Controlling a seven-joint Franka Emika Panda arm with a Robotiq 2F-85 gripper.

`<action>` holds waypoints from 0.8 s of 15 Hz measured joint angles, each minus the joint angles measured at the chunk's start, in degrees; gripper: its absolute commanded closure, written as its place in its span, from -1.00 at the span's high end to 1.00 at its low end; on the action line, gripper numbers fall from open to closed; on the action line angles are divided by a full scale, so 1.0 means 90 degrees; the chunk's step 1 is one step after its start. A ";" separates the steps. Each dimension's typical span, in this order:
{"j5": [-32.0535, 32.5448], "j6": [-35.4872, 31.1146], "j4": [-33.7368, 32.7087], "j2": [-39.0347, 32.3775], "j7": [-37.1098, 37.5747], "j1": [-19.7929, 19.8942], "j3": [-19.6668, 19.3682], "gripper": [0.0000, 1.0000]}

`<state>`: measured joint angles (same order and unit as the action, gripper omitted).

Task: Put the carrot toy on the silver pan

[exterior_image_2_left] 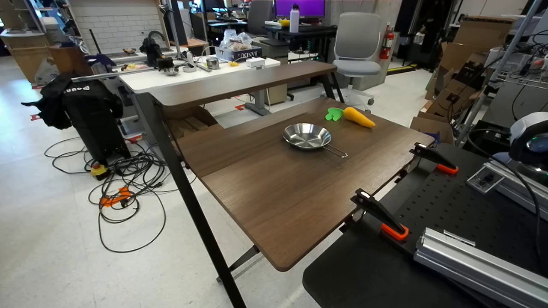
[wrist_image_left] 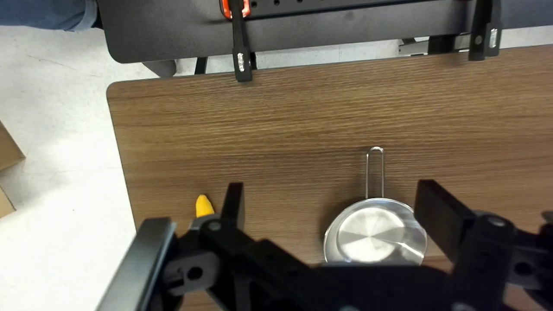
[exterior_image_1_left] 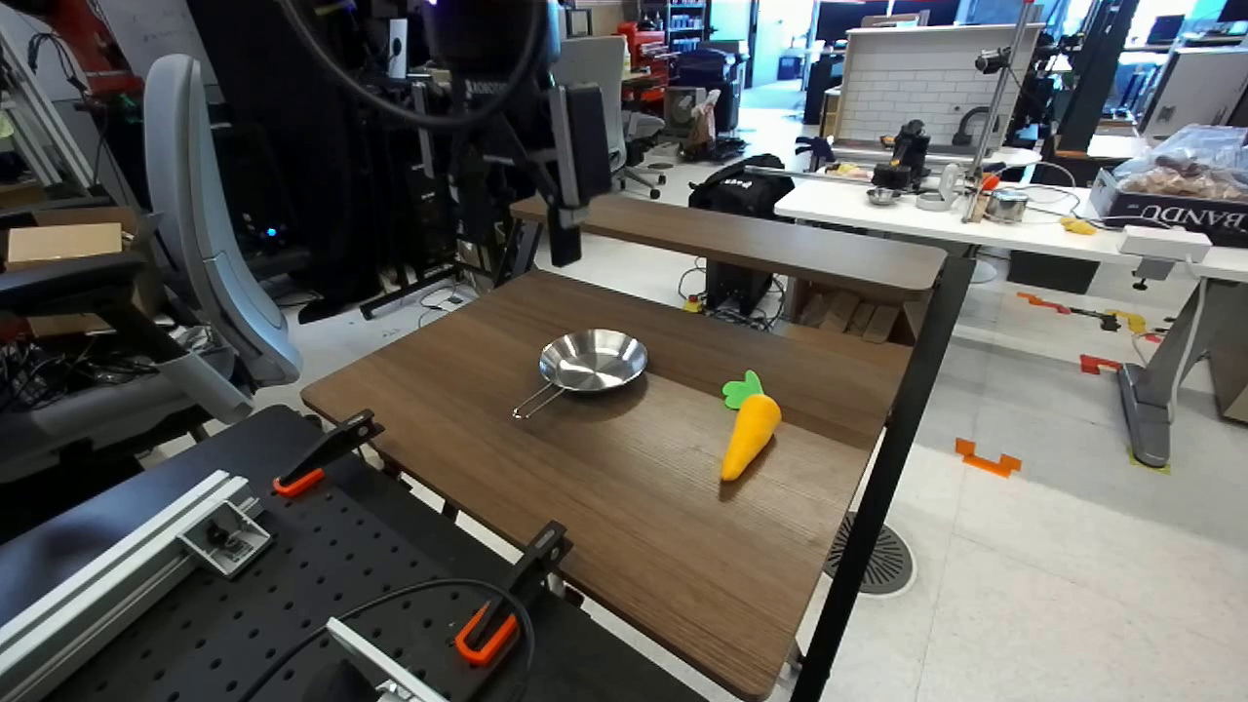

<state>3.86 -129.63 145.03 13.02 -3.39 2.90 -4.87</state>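
The orange carrot toy (exterior_image_1_left: pixel 752 435) with its green leafy top lies on the brown desk, beside and apart from the pan. It also shows in an exterior view (exterior_image_2_left: pixel 358 116). In the wrist view only its tip (wrist_image_left: pixel 203 206) shows; the rest is hidden behind a finger. The silver pan (exterior_image_1_left: pixel 593 362) stands upright on the desk with nothing in it, and it shows in an exterior view (exterior_image_2_left: pixel 307 136) and partly in the wrist view (wrist_image_left: pixel 370 235). My gripper (wrist_image_left: pixel 332 192) is open and empty, high above the desk. It also shows in an exterior view (exterior_image_1_left: pixel 522 224).
The brown desk (exterior_image_1_left: pixel 585 487) has a raised shelf (exterior_image_1_left: pixel 741 239) along its far side. Black clamps with orange handles, one (exterior_image_1_left: pixel 517 595) near and one (exterior_image_1_left: pixel 327 453) farther, sit at the edge of the black perforated table (exterior_image_2_left: pixel 466 214). A dark desk leg (exterior_image_1_left: pixel 882 487) stands at the side.
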 measured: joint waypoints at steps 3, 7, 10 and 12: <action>0.0000 -0.0560 -0.0159 -0.0782 -0.0157 0.0020 -0.0106 1.00; -0.0012 -0.0840 -0.0786 -0.1818 -0.0371 0.0146 -0.0216 1.00; -0.0056 -0.0844 -0.1412 -0.2481 -0.0534 0.0326 -0.0250 1.00; -0.0107 -0.0847 -0.1799 -0.2869 -0.0686 0.0428 -0.0250 1.00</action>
<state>2.90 -137.25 128.84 -12.80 -9.56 6.75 -7.12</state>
